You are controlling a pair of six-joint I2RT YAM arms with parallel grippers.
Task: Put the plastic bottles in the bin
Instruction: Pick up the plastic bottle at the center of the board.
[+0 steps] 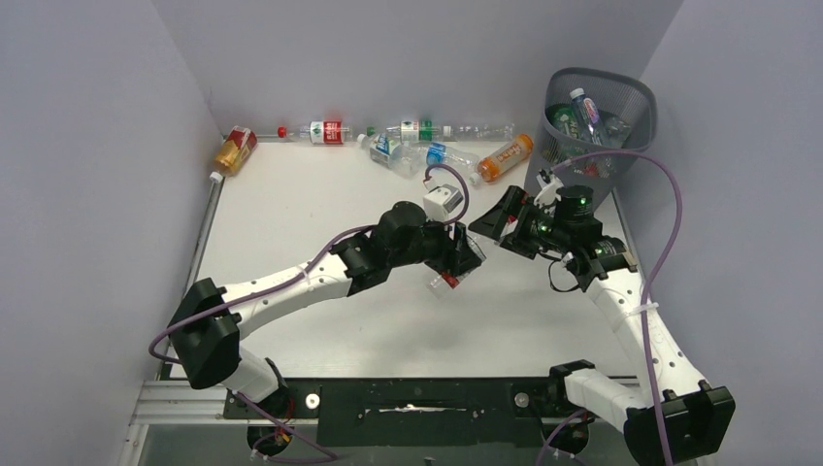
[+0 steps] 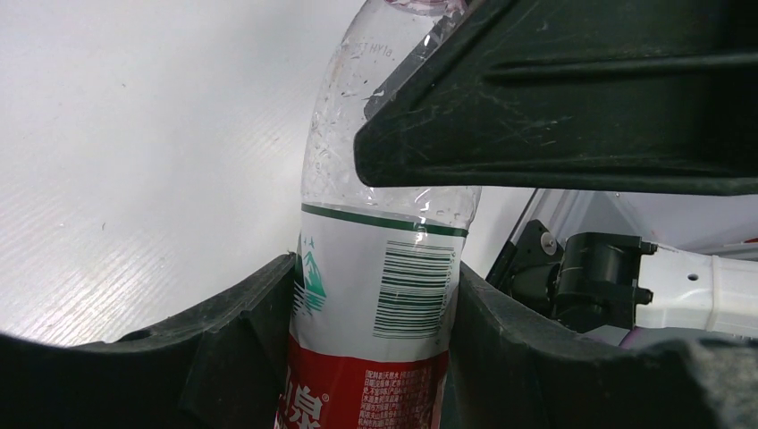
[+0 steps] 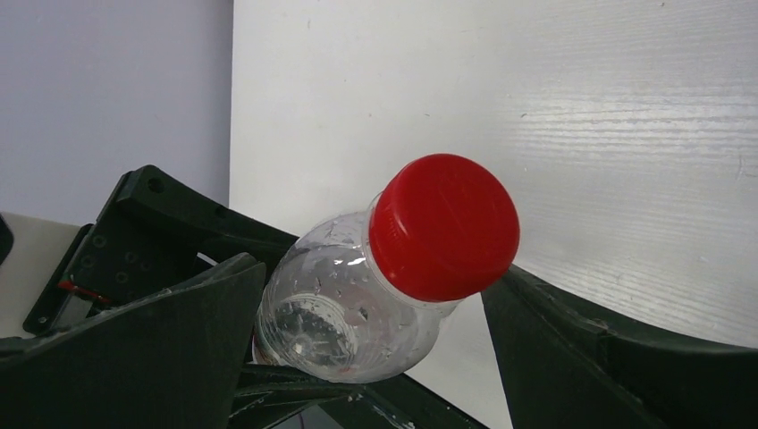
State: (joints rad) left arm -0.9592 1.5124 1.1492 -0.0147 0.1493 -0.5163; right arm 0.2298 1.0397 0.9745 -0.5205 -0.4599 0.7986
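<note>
A clear plastic bottle (image 2: 384,286) with a white and red label sits tilted over between the jaws of my left gripper (image 2: 375,331), which is shut on its labelled middle. Over the table's middle, the left gripper (image 1: 464,257) and right gripper (image 1: 495,225) meet. The right gripper (image 3: 371,277) is open, its fingers either side of the bottle's shoulder (image 3: 349,313) below the red cap (image 3: 444,225), with a gap on the right side. The bin (image 1: 641,97) stands at the back right with bottles (image 1: 587,112) inside.
More bottles lie along the back wall: an amber one (image 1: 235,150), a red-labelled one (image 1: 325,131), a green-labelled one (image 1: 417,129), blue-labelled ones (image 1: 388,150) and an orange one (image 1: 505,157). Grey walls close in on three sides.
</note>
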